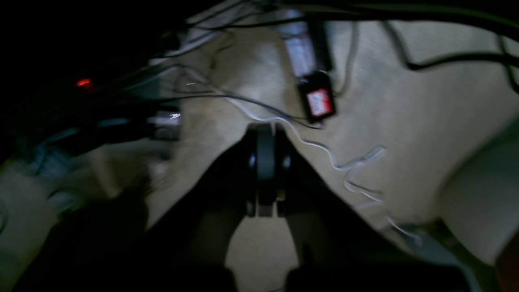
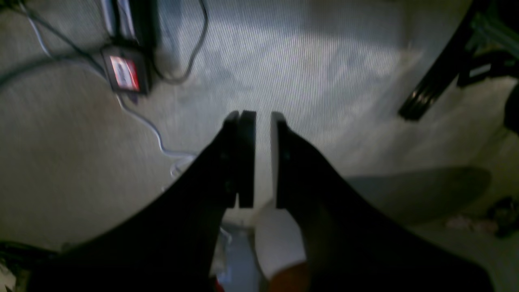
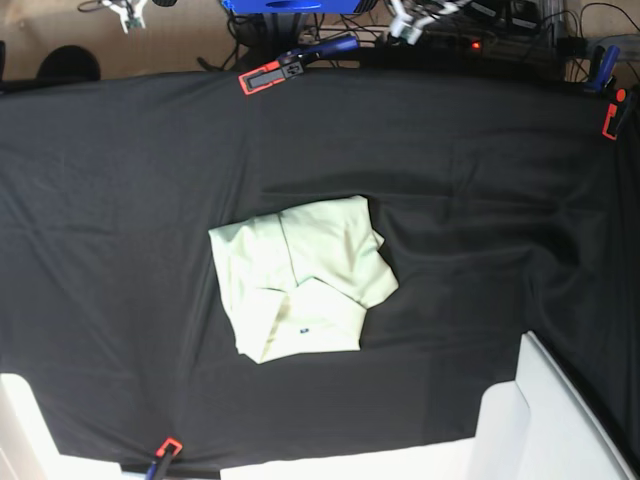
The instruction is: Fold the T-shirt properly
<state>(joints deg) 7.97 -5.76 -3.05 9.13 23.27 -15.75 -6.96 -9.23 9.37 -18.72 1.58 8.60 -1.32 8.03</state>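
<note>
The pale mint-green T-shirt [image 3: 300, 280] lies folded into a compact, slightly skewed rectangle near the middle of the black table cloth [image 3: 120, 200], collar and tiny dark label mark [image 3: 303, 324] facing up. Neither gripper shows in the base view, and nothing touches the shirt. In the left wrist view, my left gripper [image 1: 265, 170] is shut with its pads together, holding nothing, and looks at a beige floor. In the right wrist view, my right gripper [image 2: 263, 158] has a narrow gap between its fingers with nothing in it, also above the floor. Neither wrist view shows the shirt.
Orange-tipped clamps [image 3: 262, 78] [image 3: 165, 452] [image 3: 612, 120] pin the cloth at its edges. White arm parts sit at the bottom right [image 3: 550, 420] and bottom left [image 3: 20, 430]. On the floor lie cables and a power adapter [image 1: 319, 101] [image 2: 125, 73], beside a black stand leg [image 2: 438, 77].
</note>
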